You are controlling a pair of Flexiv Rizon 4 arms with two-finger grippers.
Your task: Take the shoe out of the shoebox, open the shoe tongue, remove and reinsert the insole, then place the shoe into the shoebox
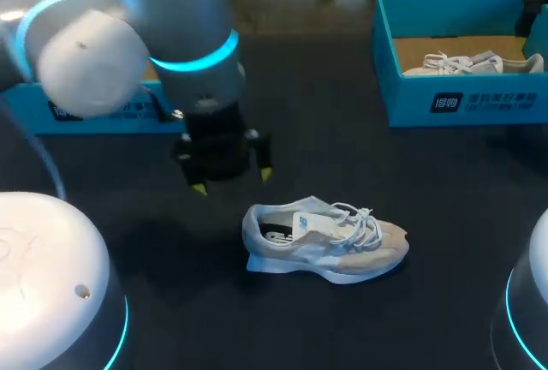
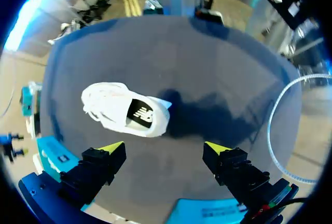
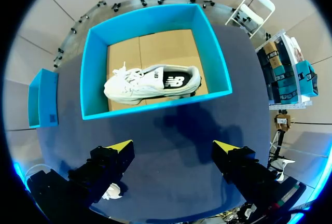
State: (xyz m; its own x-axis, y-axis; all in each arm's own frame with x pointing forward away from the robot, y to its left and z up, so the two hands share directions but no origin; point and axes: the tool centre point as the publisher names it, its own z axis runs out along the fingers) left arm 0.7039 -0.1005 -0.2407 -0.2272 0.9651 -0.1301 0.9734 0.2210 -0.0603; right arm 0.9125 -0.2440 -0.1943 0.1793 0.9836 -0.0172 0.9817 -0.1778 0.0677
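— Shoe (image 1: 325, 237) position at that frame?
— Out on the dark counter (image 1: 428, 182), resting on its sole. Heel pointed toward my left side and toe toward my right. The printed insole (image 1: 276, 235) showed through the opening.
— Left fingers?
— Released, spread wide, nothing between them. The left gripper (image 1: 232, 181) hung above the counter just behind the heel, clear of the shoe. The wrist view agreed: the shoe (image 2: 127, 111) lay ahead of the gripper (image 2: 163, 147), apart from both yellow tips.
— Right side?
— Right gripper (image 3: 174, 146) was also released, fingers apart and empty. It sat over bare counter, just in front of the shoebox (image 3: 150, 19).
— Where was the box?
— Far right of the counter (image 1: 462, 100). A second shoe (image 3: 150, 84), white, lay inside on the cardboard floor.
— Anything else?
— Another blue box (image 1: 94, 113) was at the far left, partly hidden by the left arm. The small white thing (image 3: 109, 192) beside the right gripper in its wrist view was the shoe on the counter, partly hidden by the finger.
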